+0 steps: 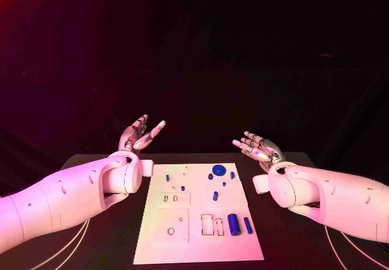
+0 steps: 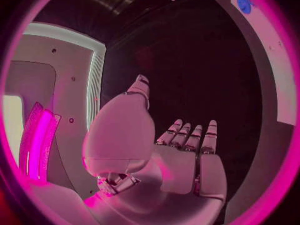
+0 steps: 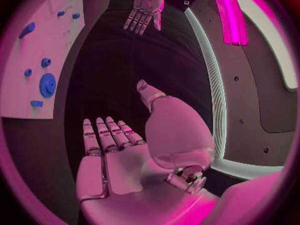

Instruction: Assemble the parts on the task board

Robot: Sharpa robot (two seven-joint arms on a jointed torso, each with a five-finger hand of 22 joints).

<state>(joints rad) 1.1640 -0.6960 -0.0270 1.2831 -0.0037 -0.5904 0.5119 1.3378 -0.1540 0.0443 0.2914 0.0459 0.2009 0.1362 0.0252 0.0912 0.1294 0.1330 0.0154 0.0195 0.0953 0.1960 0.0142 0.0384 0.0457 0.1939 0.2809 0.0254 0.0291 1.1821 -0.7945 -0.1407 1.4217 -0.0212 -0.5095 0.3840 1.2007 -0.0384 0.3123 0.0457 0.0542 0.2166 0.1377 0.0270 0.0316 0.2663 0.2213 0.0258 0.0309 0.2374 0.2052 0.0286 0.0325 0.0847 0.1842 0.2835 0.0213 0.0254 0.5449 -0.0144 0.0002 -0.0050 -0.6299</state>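
The white task board (image 1: 194, 247) lies in the middle of the black table. Small blue parts rest on it: a gear (image 1: 218, 169) at the far side, several short pegs (image 1: 215, 196) in the middle, and a thick cylinder (image 1: 233, 224) beside a slim pin (image 1: 248, 226) near the front right. My left hand (image 1: 139, 135) is raised above the table's far left, palm facing inward, fingers spread, holding nothing. My right hand (image 1: 258, 148) is raised at the far right, likewise open and empty. The board and gear (image 3: 47, 84) also appear in the right wrist view, and my left hand (image 3: 145, 7) too.
The board has empty cut-outs: rectangular slots (image 1: 207, 224) near the front, an oval hole (image 1: 171, 231) and two small slots (image 1: 170, 198) on its left half. Bare black table lies on both sides of the board under my forearms.
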